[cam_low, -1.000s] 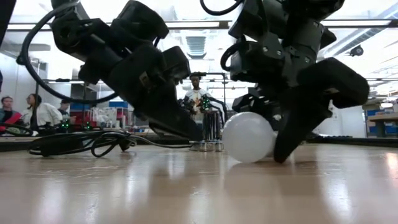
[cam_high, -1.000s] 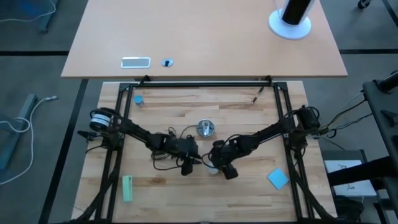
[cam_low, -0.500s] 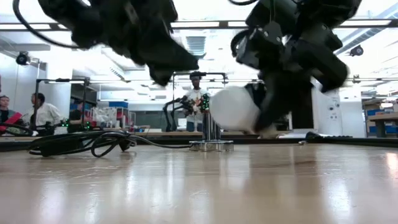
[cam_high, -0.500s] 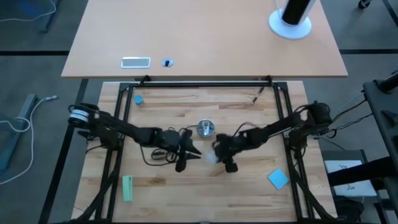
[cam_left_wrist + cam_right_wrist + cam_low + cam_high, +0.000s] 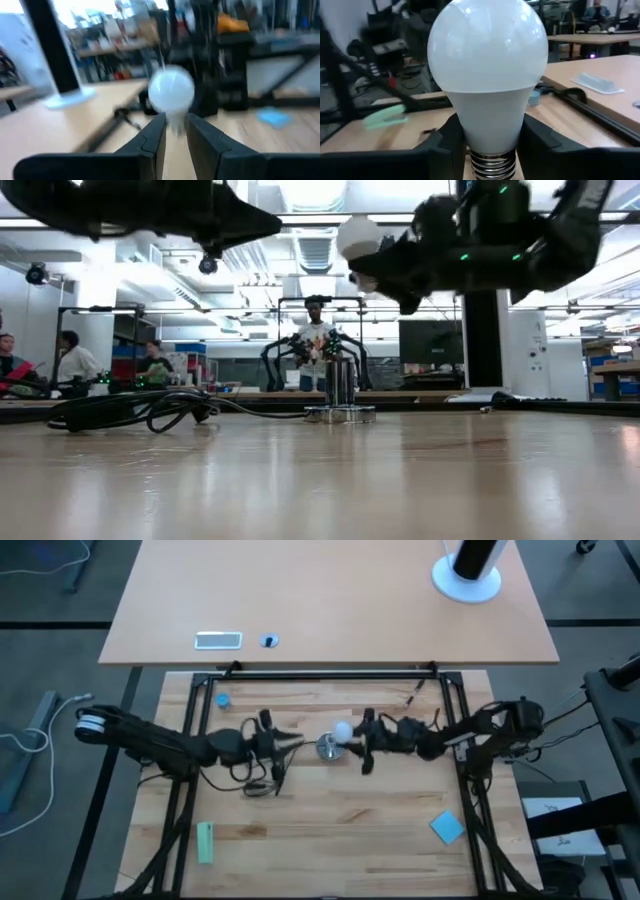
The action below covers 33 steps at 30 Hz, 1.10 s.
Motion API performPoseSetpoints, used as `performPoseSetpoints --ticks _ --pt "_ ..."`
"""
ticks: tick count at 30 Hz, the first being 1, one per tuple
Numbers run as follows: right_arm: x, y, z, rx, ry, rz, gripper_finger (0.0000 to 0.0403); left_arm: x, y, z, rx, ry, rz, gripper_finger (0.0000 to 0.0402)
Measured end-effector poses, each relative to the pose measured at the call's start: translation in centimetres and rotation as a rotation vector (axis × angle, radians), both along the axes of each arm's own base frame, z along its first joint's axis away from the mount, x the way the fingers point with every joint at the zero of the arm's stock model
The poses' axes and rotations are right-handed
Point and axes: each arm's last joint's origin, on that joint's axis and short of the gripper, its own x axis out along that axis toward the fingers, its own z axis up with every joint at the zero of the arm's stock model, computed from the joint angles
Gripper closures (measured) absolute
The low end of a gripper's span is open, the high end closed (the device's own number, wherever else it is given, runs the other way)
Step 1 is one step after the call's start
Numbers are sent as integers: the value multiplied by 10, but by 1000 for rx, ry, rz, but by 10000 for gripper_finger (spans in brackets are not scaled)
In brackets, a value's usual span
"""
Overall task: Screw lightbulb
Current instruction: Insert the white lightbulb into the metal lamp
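The right gripper (image 5: 362,736) pinches the lightbulb (image 5: 343,730) by its pale neck and holds it in the air, well above the silver socket (image 5: 329,747). The left gripper (image 5: 292,740) hangs high above the table, to the left of the socket, its fingers (image 5: 152,134) close together and holding nothing. The risk is in the alignment — if the screw base meets the socket tilted, the thread may jam. The socket stands free on the table (image 5: 330,830), so it may turn or slide unless the left gripper holds it.

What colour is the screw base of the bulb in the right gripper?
Silvery metal, below a white neck, on the round white lightbulb held by the right gripper. Right wrist view shows it best.
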Motion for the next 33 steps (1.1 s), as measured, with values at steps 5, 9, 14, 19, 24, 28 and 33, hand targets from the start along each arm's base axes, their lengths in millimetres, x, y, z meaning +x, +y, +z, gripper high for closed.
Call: performPoseSetpoints --ticks 5,9,14,19,24,28,33 --pt "12 -25 -11 -32 -99 71 280 -8 28 -15 -50 -131 33 316" --pt "16 -37 -32 20 -132 86 280 -2 40 -22 -81 -141 64 294" --pt "27 -40 -50 50 -88 98 280 18 42 -14 -95 -154 6 261" --pt "31 -38 -55 46 -76 114 280 32 44 -1 -76 -184 4 232" --pt "29 -38 -57 -1 -68 107 280 37 46 6 -38 -185 15 210" --pt "29 -39 -57 -9 -68 106 280 42 50 10 -38 -171 29 205" --pt "29 -41 -58 -37 -59 68 280 58 56 3 -47 -84 45 214"
